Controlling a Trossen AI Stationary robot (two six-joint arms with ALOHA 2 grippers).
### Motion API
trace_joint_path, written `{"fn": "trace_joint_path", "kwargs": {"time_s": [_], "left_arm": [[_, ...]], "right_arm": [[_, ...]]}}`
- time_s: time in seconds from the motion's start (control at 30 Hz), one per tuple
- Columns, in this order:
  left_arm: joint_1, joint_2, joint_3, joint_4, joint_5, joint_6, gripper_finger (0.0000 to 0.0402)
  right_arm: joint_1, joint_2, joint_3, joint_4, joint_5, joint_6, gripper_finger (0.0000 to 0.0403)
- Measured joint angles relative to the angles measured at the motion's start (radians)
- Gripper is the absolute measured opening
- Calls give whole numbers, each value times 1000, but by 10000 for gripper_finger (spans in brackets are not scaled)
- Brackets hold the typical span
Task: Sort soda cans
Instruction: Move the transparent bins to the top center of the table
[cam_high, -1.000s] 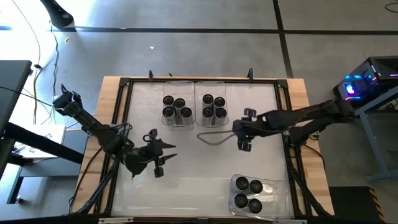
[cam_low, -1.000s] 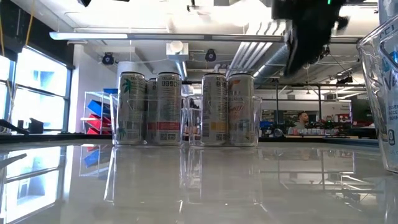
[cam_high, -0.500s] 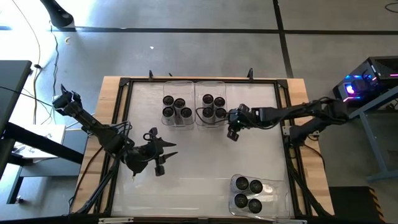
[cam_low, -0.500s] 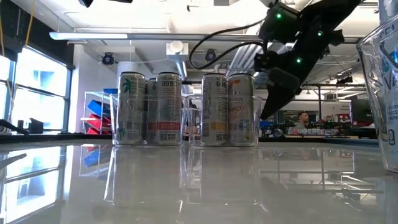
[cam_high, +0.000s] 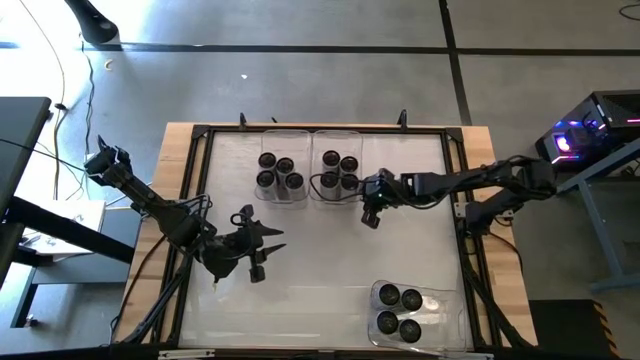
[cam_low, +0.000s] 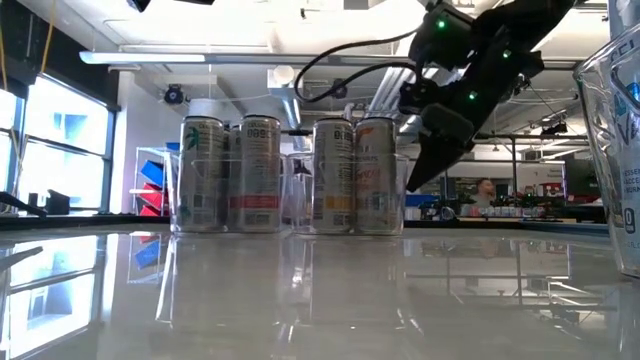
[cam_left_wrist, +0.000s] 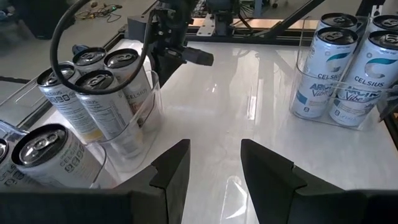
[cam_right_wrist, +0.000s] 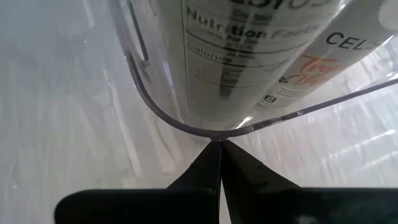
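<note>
Two clear bins stand side by side at the table's far middle, the left bin and the right bin, each with several soda cans upright inside. A third bin of cans stands at the near right. My right gripper is shut, its tips at the right bin's near right corner. My left gripper hangs open over the near left of the table with nothing between its fingers. My right gripper has its shut fingertips against the rounded near right corner of the right bin's clear wall. The fingers slant down at it from the table's right and near side. The bin stands flat on the table with its cans upright.
A black frame runs around the white tabletop. A black cable loops from my right arm over the right bin. Bare table lies between the far bins and the near right bin.
My right gripper has come down and toward the table's left and far side to the right bin's corner, and has shut. Both far bins with their cans have slid a little toward the table's left edge, staying upright.
</note>
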Motion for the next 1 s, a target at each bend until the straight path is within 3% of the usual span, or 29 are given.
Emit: {"fn": "trace_joint_path", "kwargs": {"time_s": [0.17,0.4,0.63,0.83,1.0], "left_arm": [[0,0,0,0,0,0,136],[0,0,0,-1,0,4,136],[0,0,0,0,-4,18,136],[3,0,0,1,-14,19,136],[13,0,0,3,-14,18,136]], "right_arm": [[0,-18,4,-43,21,-8,5],[64,-211,10,-340,54,90,5],[388,-384,154,-603,65,309,2],[695,-363,289,-765,89,625,0],[892,-334,287,-810,38,948,0]]}}
